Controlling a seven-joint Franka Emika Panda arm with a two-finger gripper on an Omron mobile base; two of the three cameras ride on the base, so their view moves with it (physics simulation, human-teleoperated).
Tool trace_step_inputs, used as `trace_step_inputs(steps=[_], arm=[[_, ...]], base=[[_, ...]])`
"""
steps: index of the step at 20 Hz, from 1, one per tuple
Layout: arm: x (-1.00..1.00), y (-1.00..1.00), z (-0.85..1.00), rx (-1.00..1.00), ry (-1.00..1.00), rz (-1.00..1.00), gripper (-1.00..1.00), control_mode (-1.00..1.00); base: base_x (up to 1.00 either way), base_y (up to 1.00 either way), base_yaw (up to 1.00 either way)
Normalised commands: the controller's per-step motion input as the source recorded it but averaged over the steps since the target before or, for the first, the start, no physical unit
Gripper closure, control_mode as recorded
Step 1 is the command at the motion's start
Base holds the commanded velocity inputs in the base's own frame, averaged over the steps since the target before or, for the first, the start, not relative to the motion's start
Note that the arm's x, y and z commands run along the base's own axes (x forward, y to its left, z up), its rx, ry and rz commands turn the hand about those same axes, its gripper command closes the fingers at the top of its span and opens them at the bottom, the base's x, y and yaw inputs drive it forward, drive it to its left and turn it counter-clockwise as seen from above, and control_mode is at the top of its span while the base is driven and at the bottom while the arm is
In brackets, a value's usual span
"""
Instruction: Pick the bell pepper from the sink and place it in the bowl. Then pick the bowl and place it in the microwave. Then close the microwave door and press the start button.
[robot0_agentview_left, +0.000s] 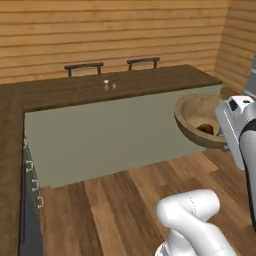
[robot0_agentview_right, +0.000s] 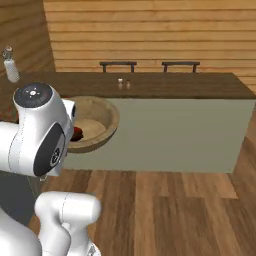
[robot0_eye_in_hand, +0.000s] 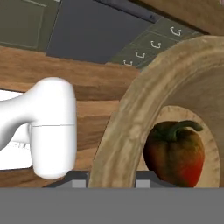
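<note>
Bell pepper (robot0_eye_in_hand: 176, 153) sits inside the bowl (robot0_eye_in_hand: 131, 127), dark red-brown with a green stem curling toward 2 o'clock in the hand view, resting on the paler bowl floor; in the left base view it (robot0_agentview_left: 205, 128) shows as a small red lump low in the bowl (robot0_agentview_left: 192, 120), in the right base view as a red sliver (robot0_agentview_right: 77, 132) at the bowl's (robot0_agentview_right: 97, 122) 9 o'clock side, partly hidden behind the wrist. Bowl is up in the air, tilted, clear of the worktop (robot0_agentview_left: 100, 87), in front of the pale green island front (robot0_agentview_right: 180, 135). Hand (robot0_eye_in_hand: 111, 181) is closed on the bowl rim: the rim wall runs down between the two finger tips (robot0_eye_in_hand: 78, 183) at 6 o'clock of the hand view, one tip on each side. Two small shakers (robot0_agentview_left: 110, 85) stand on the dark wooden worktop, well apart from the bowl; two dark chair backs (robot0_agentview_right: 150, 65) rise behind it at 12 o'clock. Wooden plank wall (robot0_agentview_left: 115, 30) beyond, plank floor (robot0_agentview_right: 175, 210) below. A dark appliance front (robot0_agentview_left: 30, 220) with cabinet handles (robot0_agentview_left: 32, 175) at 8 o'clock of the left base view. A bottle (robot0_agentview_right: 10, 65) at 10 o'clock of the right base view.
</note>
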Motion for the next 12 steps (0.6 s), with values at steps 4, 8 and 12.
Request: trace_step_inputs(steps=[4, 8, 12], arm=[[0.0, 0.0, 0.0, 0.0, 0.0, 0.0, 1.0, 1.0], [0.0, 0.0, 0.0, 0.0, 0.0, 0.0, 1.0, 1.0], [0.0, 0.0, 0.0, 0.0, 0.0, 0.0, 1.0, 1.0]], base=[[0.0, -0.34, -0.87], [0.24, -0.28, -0.74], [0.81, -0.28, -0.53]])
